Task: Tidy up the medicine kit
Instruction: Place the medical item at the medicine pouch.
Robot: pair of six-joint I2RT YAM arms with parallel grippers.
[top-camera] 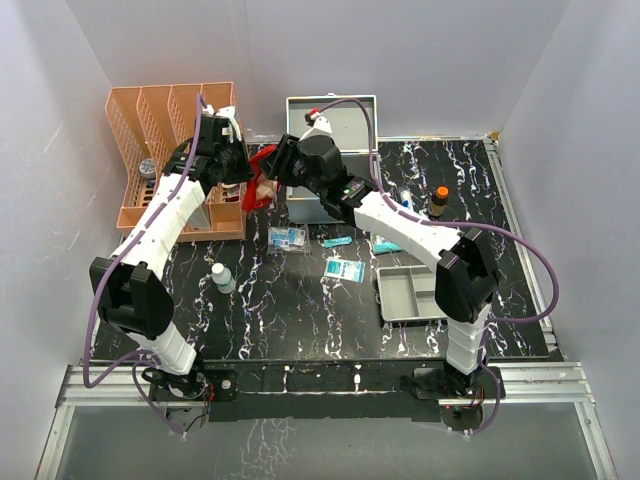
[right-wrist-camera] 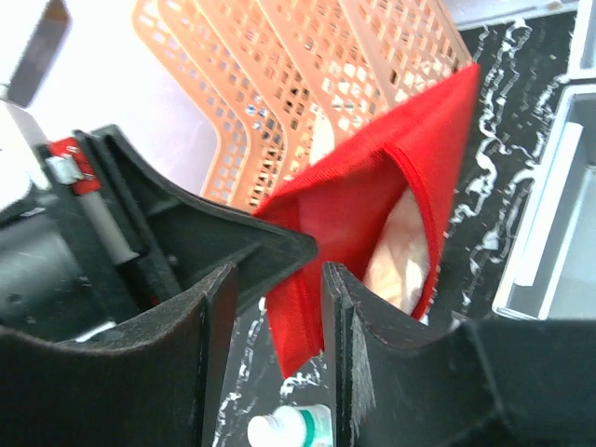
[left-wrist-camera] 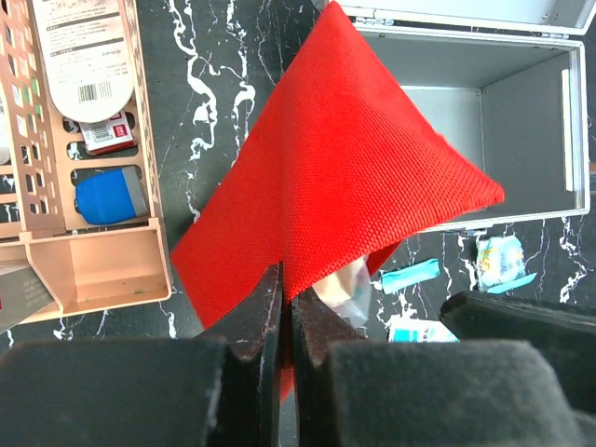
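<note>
The medicine kit (top-camera: 335, 112) is a silver-grey metal case, standing open at the back centre with its lid raised. Its bare inside (left-wrist-camera: 521, 121) shows in the left wrist view. Just left of it a red pouch (top-camera: 262, 178) hangs above the table. My left gripper (left-wrist-camera: 287, 284) is shut on the pouch's (left-wrist-camera: 345, 186) edge. My right gripper (right-wrist-camera: 281, 272) is open, its fingers just short of the pouch. The pouch mouth gapes and pale contents (right-wrist-camera: 400, 251) show inside. The kit's wall (right-wrist-camera: 559, 214) lies to the right.
An orange slotted organizer (top-camera: 165, 150) stands at the back left, close behind the left gripper. On the table lie a white bottle (top-camera: 222, 278), blue packets (top-camera: 343, 270), a teal tube (top-camera: 337, 241), a grey divided tray (top-camera: 410, 292) and a brown bottle (top-camera: 439, 200).
</note>
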